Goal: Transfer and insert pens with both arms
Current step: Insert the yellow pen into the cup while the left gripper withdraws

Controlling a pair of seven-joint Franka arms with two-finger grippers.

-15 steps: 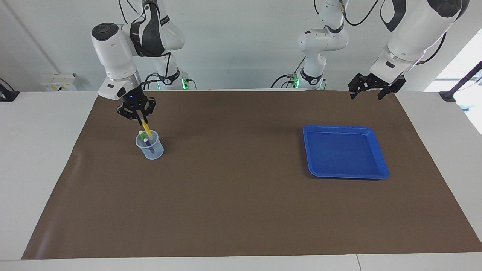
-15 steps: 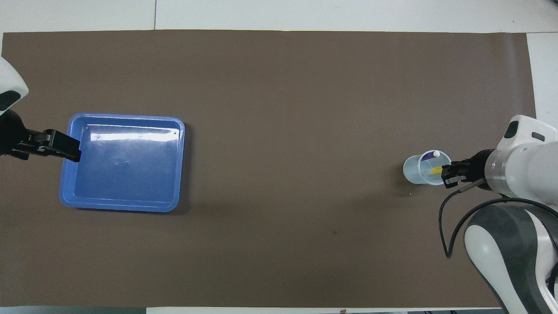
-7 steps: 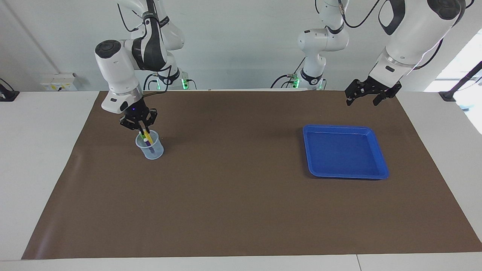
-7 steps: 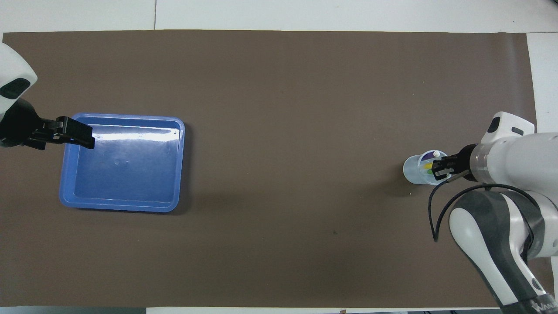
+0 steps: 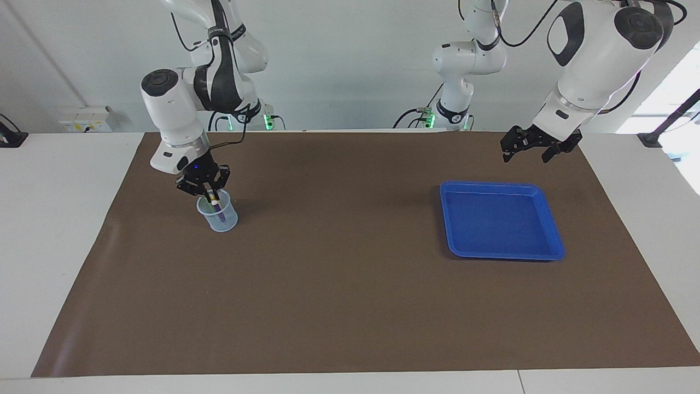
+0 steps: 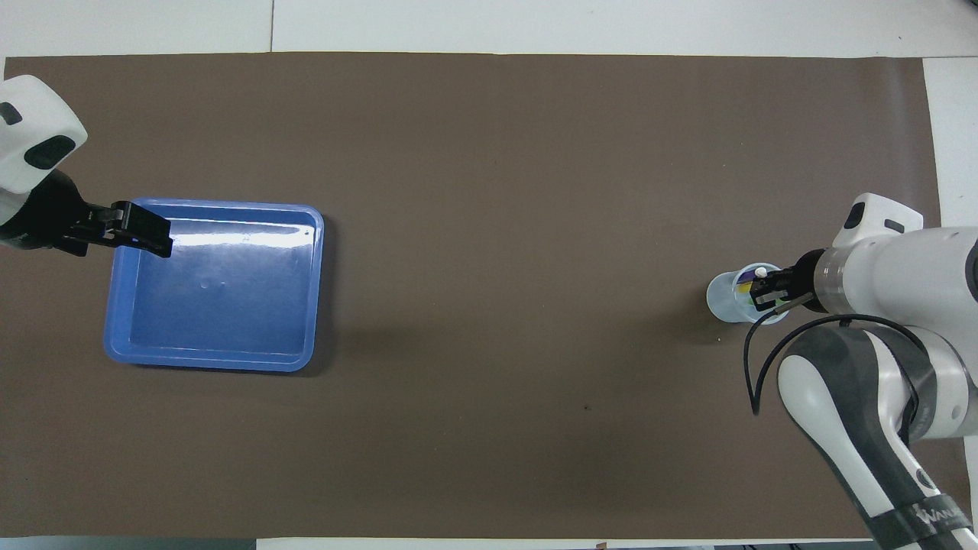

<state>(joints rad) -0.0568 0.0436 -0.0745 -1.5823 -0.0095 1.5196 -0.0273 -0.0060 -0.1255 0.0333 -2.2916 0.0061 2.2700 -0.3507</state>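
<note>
A clear plastic cup (image 5: pixel 221 221) stands on the brown mat toward the right arm's end of the table; it also shows in the overhead view (image 6: pixel 720 298). The purple pen (image 5: pixel 218 208) stands in it with a pale tip up. My right gripper (image 5: pixel 204 191) is down at the cup's rim, shut on the yellow pen (image 6: pixel 743 290), which is lowered into the cup. A bit of the green pen (image 6: pixel 776 305) shows under the gripper (image 6: pixel 764 291). My left gripper (image 5: pixel 526 153) is open and empty, up over the blue tray (image 5: pixel 500 255).
The blue tray (image 6: pixel 210 360) is empty and lies toward the left arm's end of the table. Two smaller white arms (image 5: pixel 462 60) with green-lit bases stand at the robots' edge. The brown mat (image 5: pixel 339 295) covers most of the table.
My right gripper has gone down with the yellow pen, from above the cup to its rim, so the pen is now in the cup. My left gripper has drifted slightly toward the tray.
</note>
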